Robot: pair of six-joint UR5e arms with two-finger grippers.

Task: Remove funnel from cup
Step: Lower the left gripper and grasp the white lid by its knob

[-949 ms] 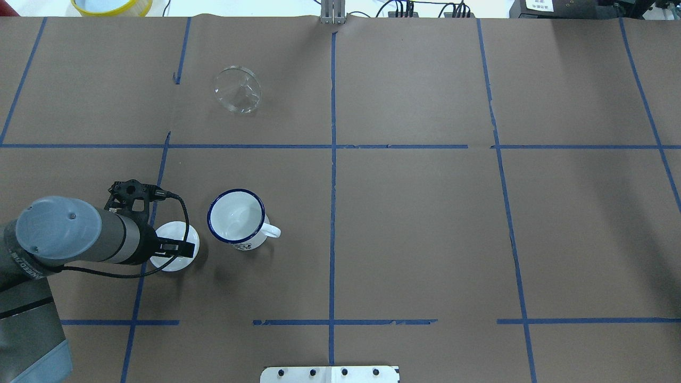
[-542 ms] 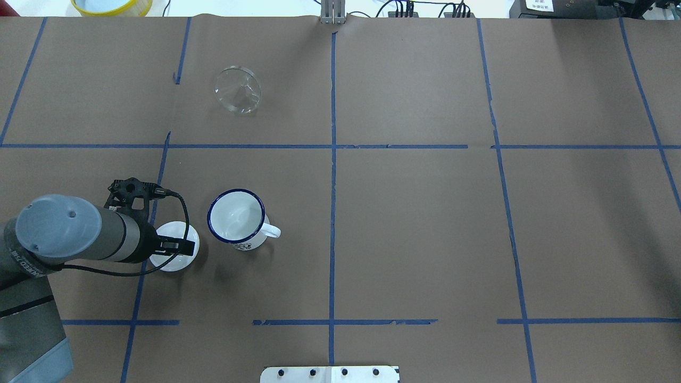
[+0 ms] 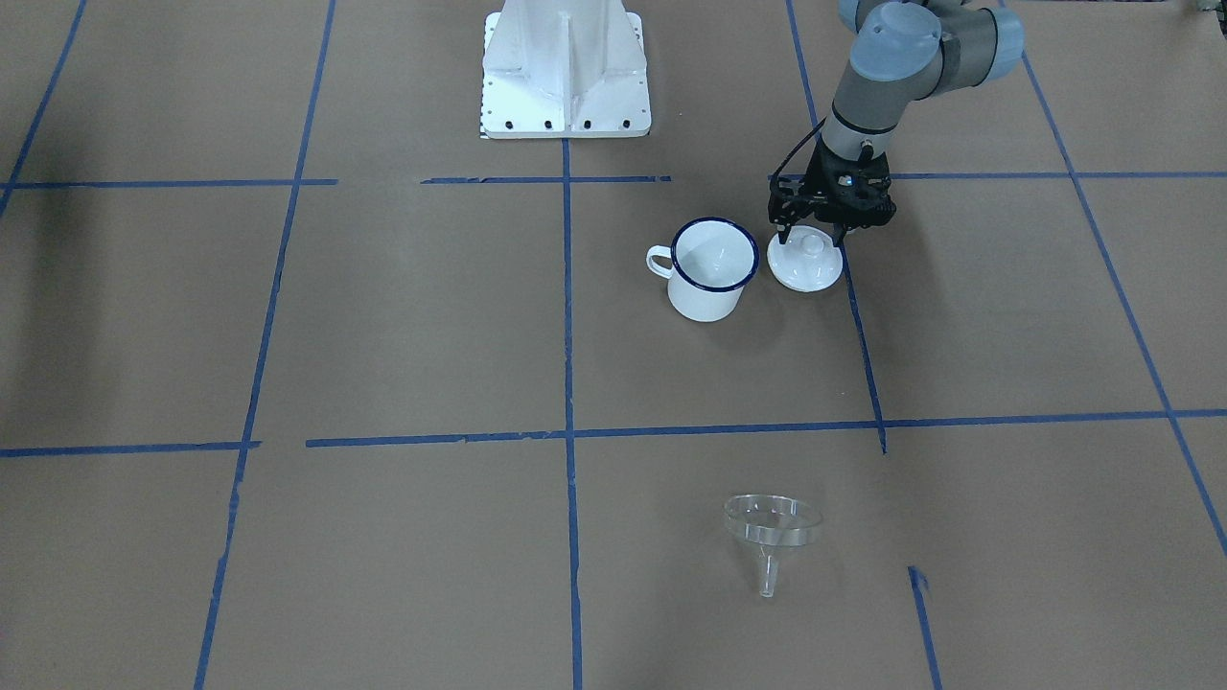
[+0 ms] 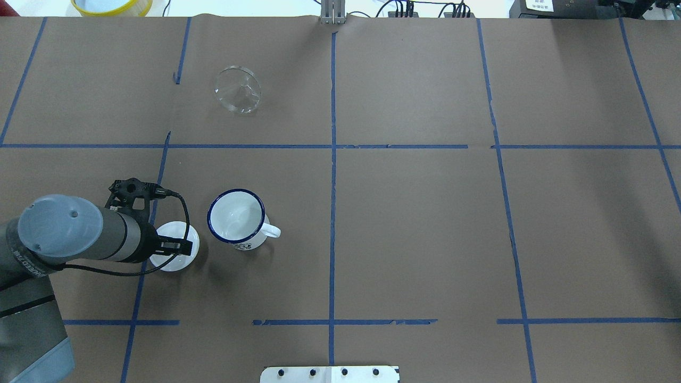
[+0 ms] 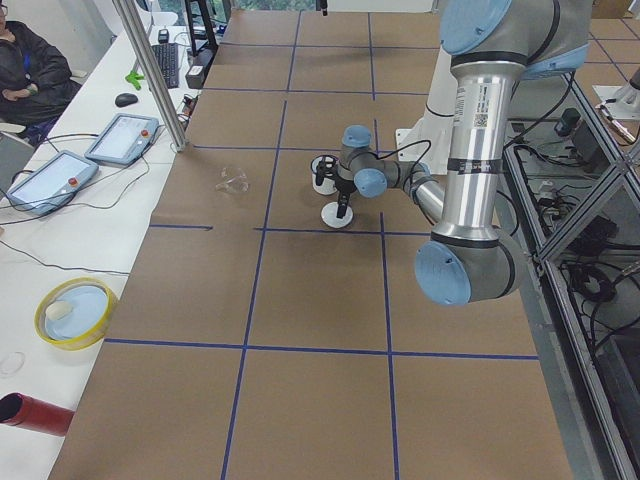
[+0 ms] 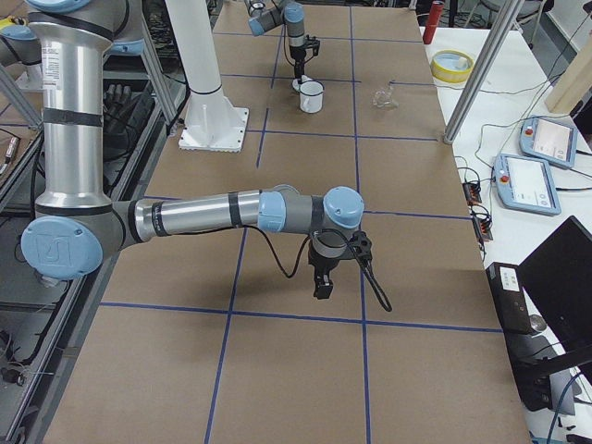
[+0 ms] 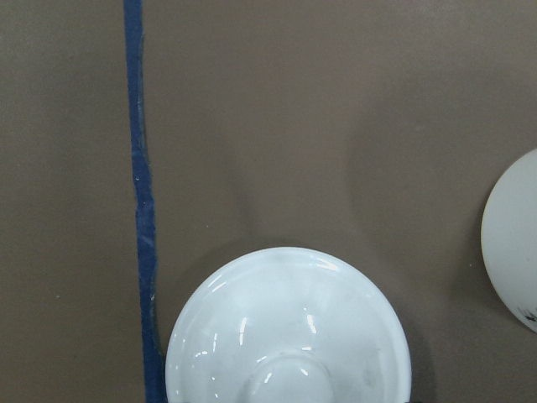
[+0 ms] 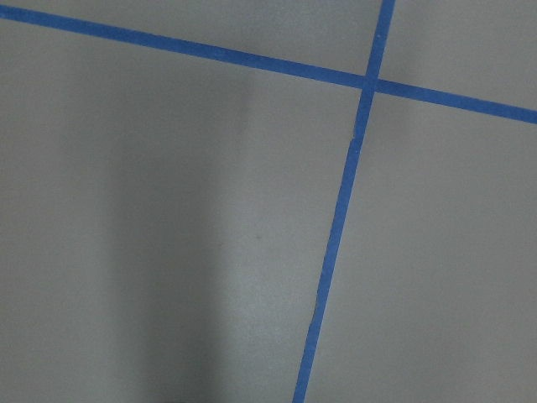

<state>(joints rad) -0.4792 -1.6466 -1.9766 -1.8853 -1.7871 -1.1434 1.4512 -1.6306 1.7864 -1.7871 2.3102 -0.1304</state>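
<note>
The clear funnel (image 4: 238, 89) lies on its side on the brown paper at the far left, well apart from the cup; it also shows in the front view (image 3: 773, 525). The white cup (image 4: 237, 218) with a dark blue rim stands upright and empty (image 3: 711, 268). My left gripper (image 3: 811, 235) hangs open just over a white lid with a knob (image 3: 808, 261), beside the cup. The left wrist view shows that lid (image 7: 285, 336) below and the cup's side (image 7: 516, 235) at the right edge. My right gripper (image 6: 322, 277) hovers over bare paper far from both; I cannot tell its state.
The robot's white base (image 3: 566, 67) stands at the near middle edge. A yellow bowl (image 4: 111, 5) sits beyond the far left edge. Tablets (image 5: 120, 138) and a red cylinder (image 5: 35, 413) lie on the side bench, where a person (image 5: 30, 70) sits.
The left arm has shifted very slightly. The funnel, cup and lid have not moved.
</note>
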